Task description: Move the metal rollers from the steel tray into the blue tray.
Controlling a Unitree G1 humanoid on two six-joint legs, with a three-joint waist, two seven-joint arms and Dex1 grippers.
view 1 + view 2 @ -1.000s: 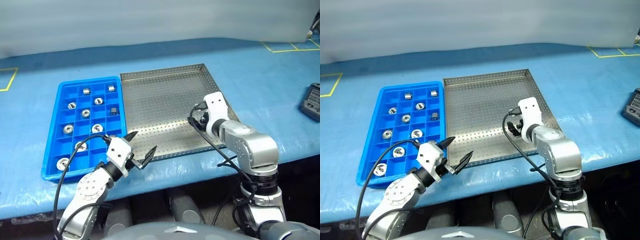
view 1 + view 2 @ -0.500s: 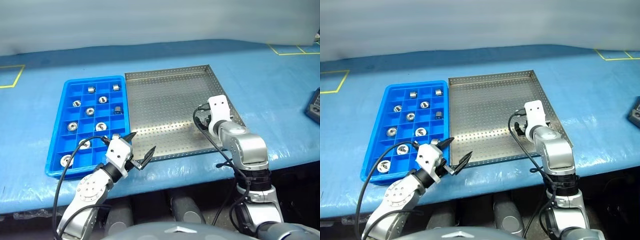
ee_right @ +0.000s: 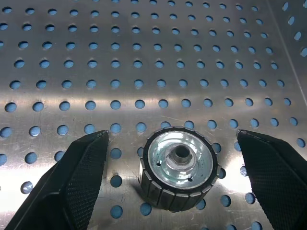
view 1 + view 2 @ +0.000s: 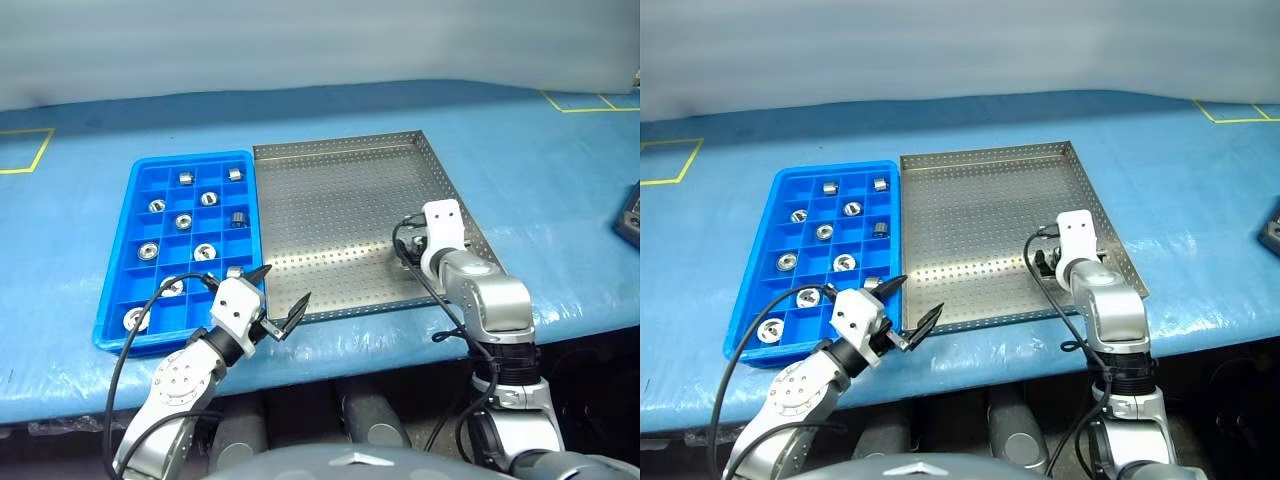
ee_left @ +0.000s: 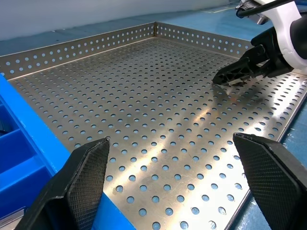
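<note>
The steel tray (image 4: pixel 330 190) lies mid-table with the blue tray (image 4: pixel 118 300) against its left side. Several metal rollers (image 4: pixel 183 221) sit in the blue tray's compartments. One roller (image 3: pixel 178 165) stands on end on the steel tray's perforated floor near its right rim. My right gripper (image 3: pixel 172 135) is open low over that roller, one finger on each side, not touching it; the left wrist view shows it as well (image 5: pixel 229 79). My left gripper (image 4: pixel 287 284) hangs open and empty above the steel tray's front left corner.
A blue cover spreads over the table, with yellow tape marks at the far left (image 4: pixel 25 150) and far right (image 4: pixel 590 100). A dark device (image 4: pixel 630 210) lies at the right edge. The table's front edge runs nearer to me than both grippers.
My right gripper has sunk toward the steel tray's floor and drifted slightly right. The left gripper has kept still. The whole picture shifted because the camera moved.
</note>
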